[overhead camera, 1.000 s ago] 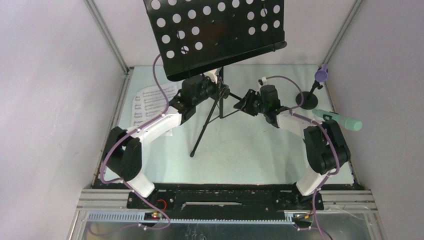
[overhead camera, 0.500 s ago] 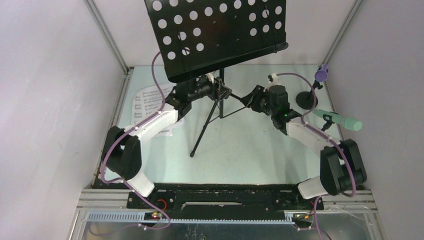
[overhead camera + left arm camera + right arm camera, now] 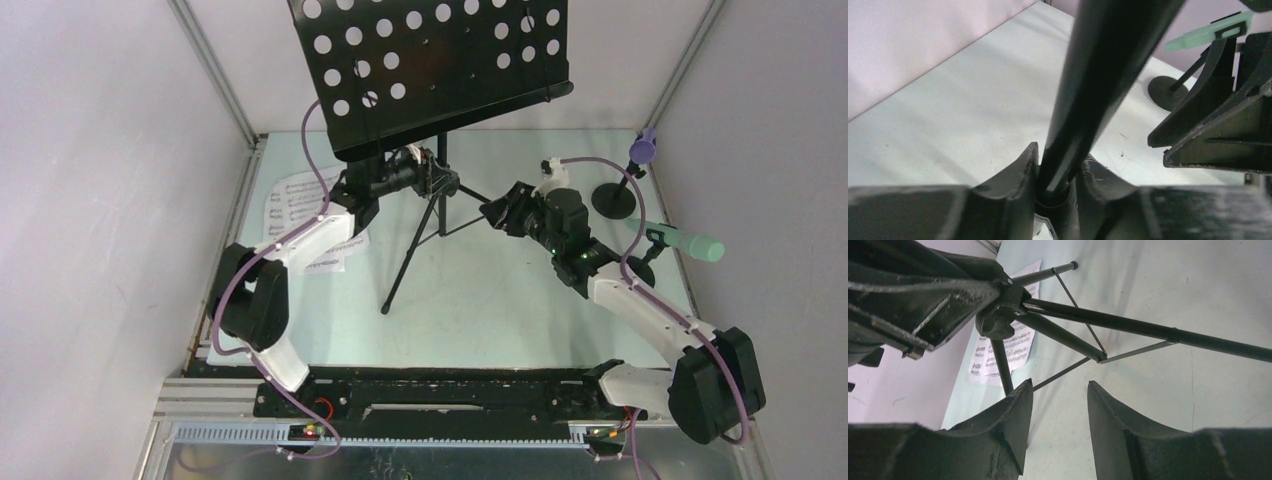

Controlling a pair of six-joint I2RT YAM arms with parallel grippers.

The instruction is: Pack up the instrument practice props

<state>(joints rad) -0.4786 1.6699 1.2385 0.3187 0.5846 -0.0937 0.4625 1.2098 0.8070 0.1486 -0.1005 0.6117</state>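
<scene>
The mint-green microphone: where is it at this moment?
In the top external view, the mint-green microphone sits at the right edge of the table, nearer the arm bases than the purple microphone and just right of the right arm.

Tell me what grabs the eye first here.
The tall black music stand dominates, its perforated plate looming over the table. The left gripper has its jaws shut on the stand's pole; the right gripper hangs open by the tripod legs. A mint-green microphone juts out at the right edge.
</scene>
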